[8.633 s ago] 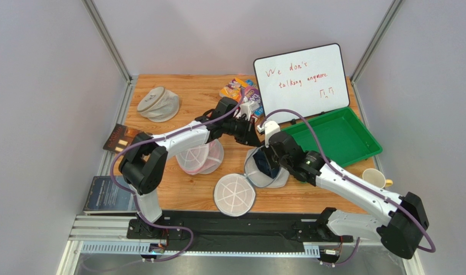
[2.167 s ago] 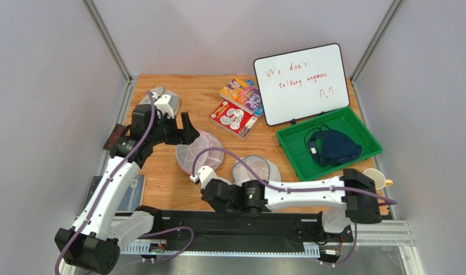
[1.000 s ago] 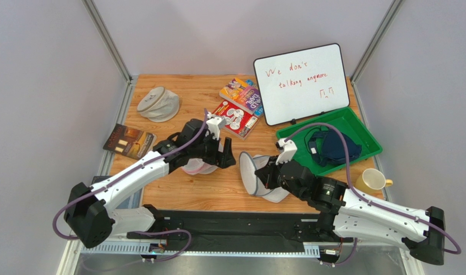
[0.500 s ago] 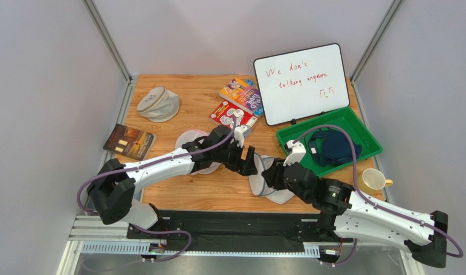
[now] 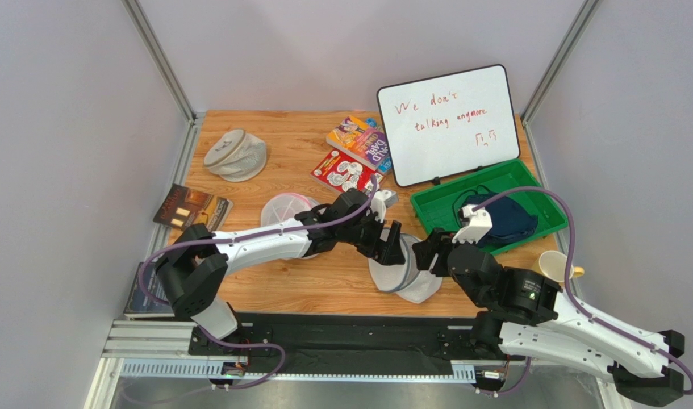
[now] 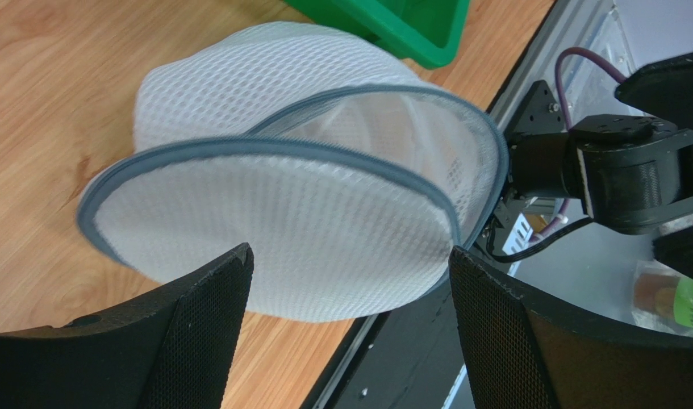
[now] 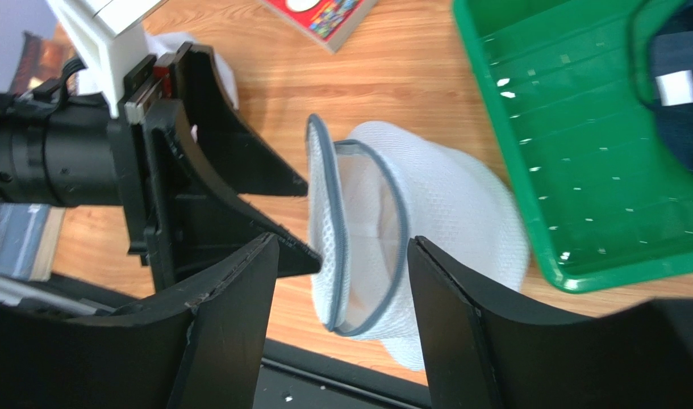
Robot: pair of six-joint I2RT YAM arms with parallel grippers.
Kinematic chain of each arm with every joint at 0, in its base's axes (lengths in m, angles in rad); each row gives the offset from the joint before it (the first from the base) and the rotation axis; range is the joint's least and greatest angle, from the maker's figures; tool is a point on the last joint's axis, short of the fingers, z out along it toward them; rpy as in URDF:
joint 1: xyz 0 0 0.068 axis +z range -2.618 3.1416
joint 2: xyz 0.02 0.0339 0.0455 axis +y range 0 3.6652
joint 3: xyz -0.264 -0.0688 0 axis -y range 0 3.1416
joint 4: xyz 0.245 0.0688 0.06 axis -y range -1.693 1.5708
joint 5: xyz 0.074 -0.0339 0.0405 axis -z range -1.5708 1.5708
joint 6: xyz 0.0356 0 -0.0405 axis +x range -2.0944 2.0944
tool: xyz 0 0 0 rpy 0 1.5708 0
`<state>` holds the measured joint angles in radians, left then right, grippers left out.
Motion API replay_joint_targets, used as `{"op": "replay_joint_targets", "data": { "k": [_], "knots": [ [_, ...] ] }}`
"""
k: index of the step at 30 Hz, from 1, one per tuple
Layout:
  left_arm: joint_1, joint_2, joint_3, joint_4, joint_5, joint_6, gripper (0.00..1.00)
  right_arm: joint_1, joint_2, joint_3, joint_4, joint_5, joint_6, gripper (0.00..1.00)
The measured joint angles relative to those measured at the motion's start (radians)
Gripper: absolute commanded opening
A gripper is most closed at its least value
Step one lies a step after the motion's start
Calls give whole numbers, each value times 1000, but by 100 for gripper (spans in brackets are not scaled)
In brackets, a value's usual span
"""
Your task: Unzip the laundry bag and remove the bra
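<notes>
the white mesh laundry bag [image 5: 403, 274] lay unzipped mid-table, its round grey rim gaping. left gripper [image 5: 387, 245] spread wide, right gripper [image 5: 427, 255] parted, both empty. the limp dark bra [image 5: 505, 220] lay right, in the green tray [image 5: 445, 212].

Tabletop [image 5: 265, 128]: light wood-grain planks, rectangular.
Enclosure: back wall [image 5: 350, 43], left wall [image 5: 60, 170] and right wall [image 5: 640, 153], all plain pale grey.
Aluminium posts [image 5: 160, 60]: slanting up from the tabletop's far corners.
Near edge: black base plate [image 5: 350, 328] and ribbed aluminium rail [image 5: 154, 349].
Light: even, with soft shadows.
</notes>
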<state>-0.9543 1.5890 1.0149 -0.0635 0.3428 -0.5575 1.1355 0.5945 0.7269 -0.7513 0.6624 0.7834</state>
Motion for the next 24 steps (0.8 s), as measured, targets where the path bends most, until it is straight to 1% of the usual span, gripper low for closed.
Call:
{"op": "replay_joint_targets", "data": {
  "k": [7, 15, 16, 20, 22, 24],
  "knots": [
    [-51, 82, 76, 33, 17, -3, 89, 0, -8, 3, -71, 86, 15, 64],
    [-64, 135, 78, 110, 58, -35, 89, 0, 12, 4, -76, 114, 18, 65],
    [-66, 137, 78, 122, 62, -42, 89, 0, 14, 4, -76, 117, 19, 60],
    [-81, 147, 78, 160, 76, -56, 89, -26, 22, -1, -75, 116, 34, 51],
    [-88, 148, 78, 169, 79, -62, 89, -50, 28, -16, -75, 105, 45, 48],
    [-92, 152, 78, 177, 86, -64, 89, -66, 37, -41, -74, 93, 59, 48]
  ]
}}
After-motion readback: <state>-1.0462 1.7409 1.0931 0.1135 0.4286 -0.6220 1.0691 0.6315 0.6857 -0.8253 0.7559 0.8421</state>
